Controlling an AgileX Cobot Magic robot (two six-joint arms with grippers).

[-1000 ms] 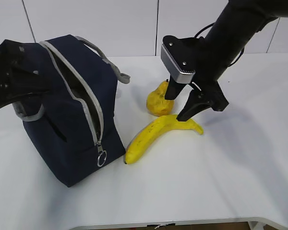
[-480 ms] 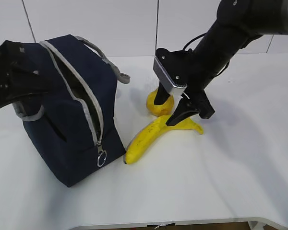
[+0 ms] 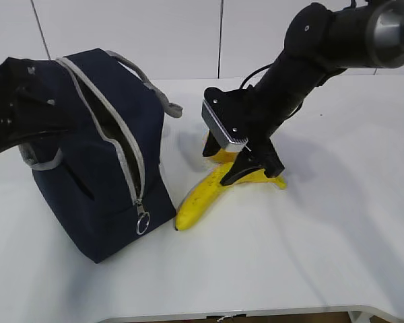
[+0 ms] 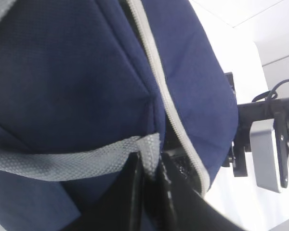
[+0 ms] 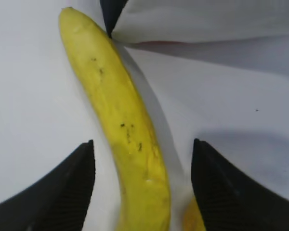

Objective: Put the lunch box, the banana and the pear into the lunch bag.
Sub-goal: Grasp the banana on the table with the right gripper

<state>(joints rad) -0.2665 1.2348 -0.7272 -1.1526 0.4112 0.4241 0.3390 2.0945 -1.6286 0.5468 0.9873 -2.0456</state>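
Banana step in hand. Right gripper (image 3: 230, 165) poised over the banana (image 3: 219, 188), fingers (image 5: 67, 185) spread wide on either side of the fruit, nothing clamped yet. Banana flat on the table (image 3: 323, 242), just right of the lunch bag (image 3: 108, 155), one end near the bag's lower corner. Pear (image 3: 219, 153) beyond the banana, mostly hidden behind the gripper. Left gripper (image 4: 149, 168) pinched shut on the grey strap (image 4: 77, 163), propping the bag's zipper mouth open. Lunch box not visible. Next, probably: lower slightly, squeeze mid-banana, lift, carry left over the bag opening.
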